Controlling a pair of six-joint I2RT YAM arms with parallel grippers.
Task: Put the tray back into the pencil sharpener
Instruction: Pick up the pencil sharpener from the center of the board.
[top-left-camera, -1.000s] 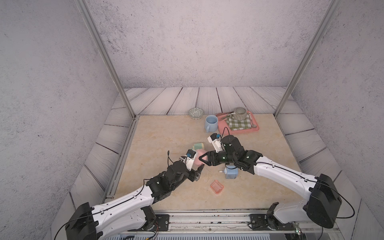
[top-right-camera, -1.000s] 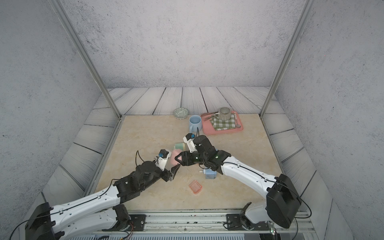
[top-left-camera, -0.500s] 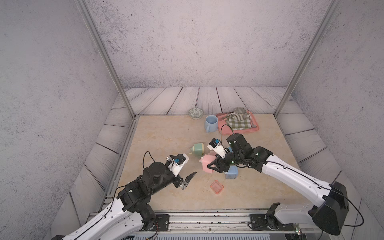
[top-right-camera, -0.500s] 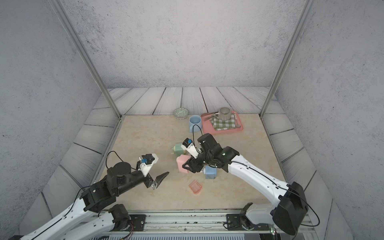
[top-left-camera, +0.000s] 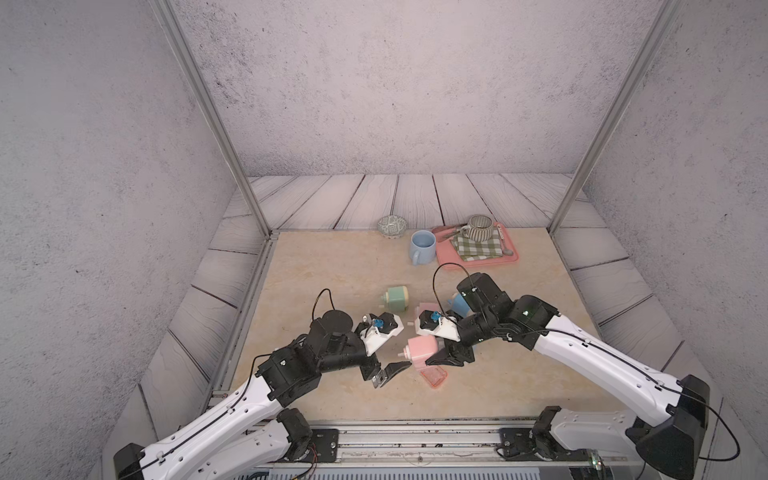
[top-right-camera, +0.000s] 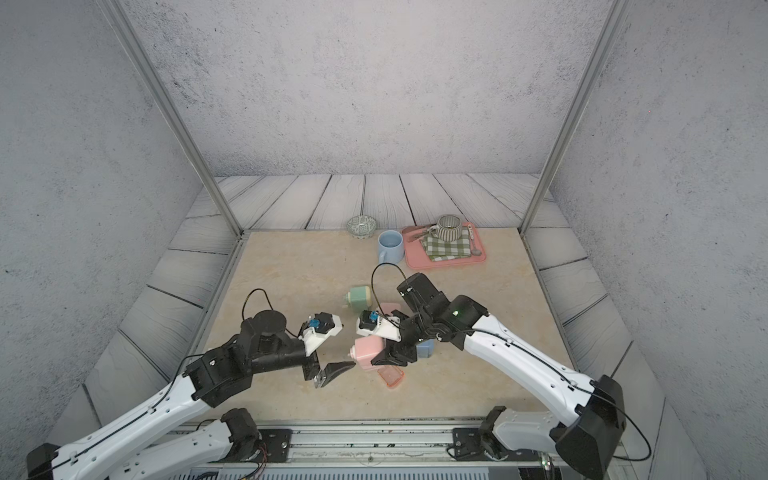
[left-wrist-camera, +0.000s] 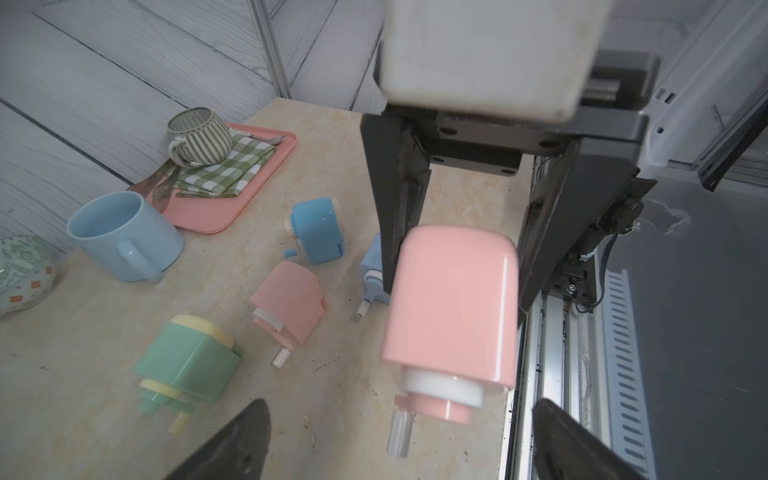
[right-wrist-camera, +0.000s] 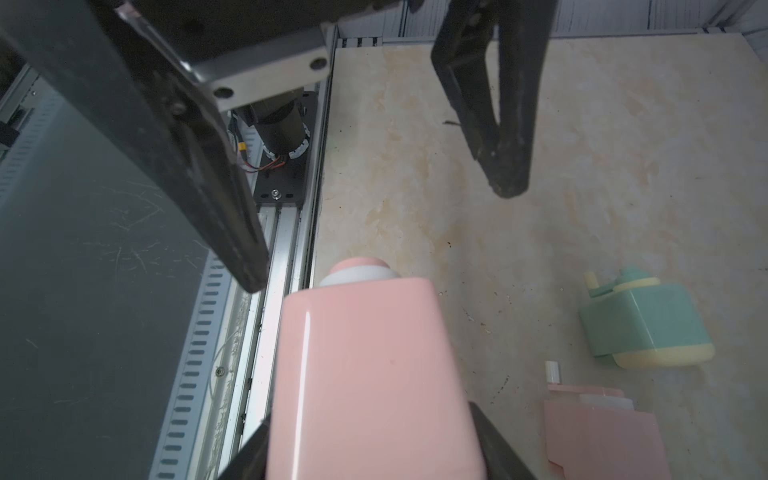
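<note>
My left gripper (left-wrist-camera: 399, 411) stands wide and empty. Its fingers point across the table (top-left-camera: 332, 266) at the pink pencil sharpener (top-left-camera: 422, 349), near it but not touching. The sharpener hangs clear of the table on its side, with the white collar and crank stub turned toward my left arm. Just beside it, toward the rail, the tray (top-left-camera: 435, 377) lies flat on the table. It is a small clear reddish box, still out of the sharpener and untouched. My right gripper (right-wrist-camera: 374, 449) is closed on the sharpener's body, one finger on each flank.

I judge the step so: the body is secured, the tray not yet fetched. The next move falls to my left gripper, which must close in on the sharpener's collar end and take hold of it, while the tray stays on the table. No view shows me the slot, so I may need to turn the body until the opening faces the tray. A second pink sharpener (left-wrist-camera: 286, 299) lies behind, and I must not confuse the two
</note>
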